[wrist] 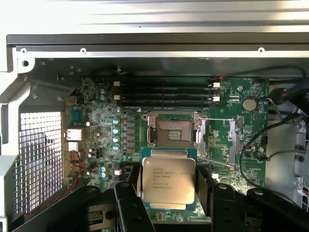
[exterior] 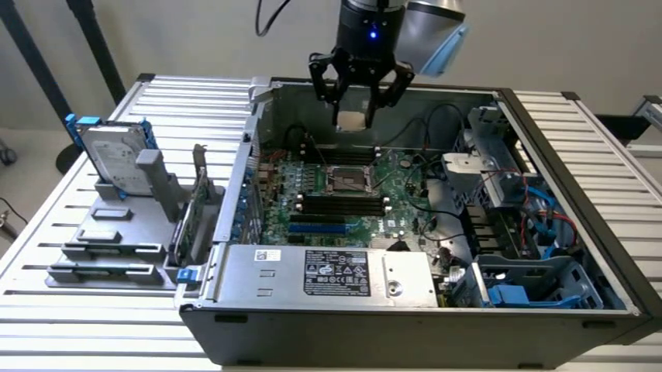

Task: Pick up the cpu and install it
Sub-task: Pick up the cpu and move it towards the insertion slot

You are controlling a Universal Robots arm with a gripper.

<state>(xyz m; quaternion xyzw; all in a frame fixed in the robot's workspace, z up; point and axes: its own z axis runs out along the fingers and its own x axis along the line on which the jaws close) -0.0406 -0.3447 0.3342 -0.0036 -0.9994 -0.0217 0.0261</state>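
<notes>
Over the open computer case (exterior: 414,333), gripper (exterior: 357,107) spread wide, gripping the cpu (wrist: 167,181), square, silver-grey, printed top

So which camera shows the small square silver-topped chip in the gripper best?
The wrist view: the small square silver-topped chip faces the camera, its printed metal lid plain to see. The exterior view shows it as a pale patch between the fingers of the black gripper.

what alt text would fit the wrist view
The gripper holds the cpu by its edges, metal top facing the camera, over the green motherboard inside an open computer case. The empty socket lies just beyond the cpu, with black memory slots past it.
</notes>
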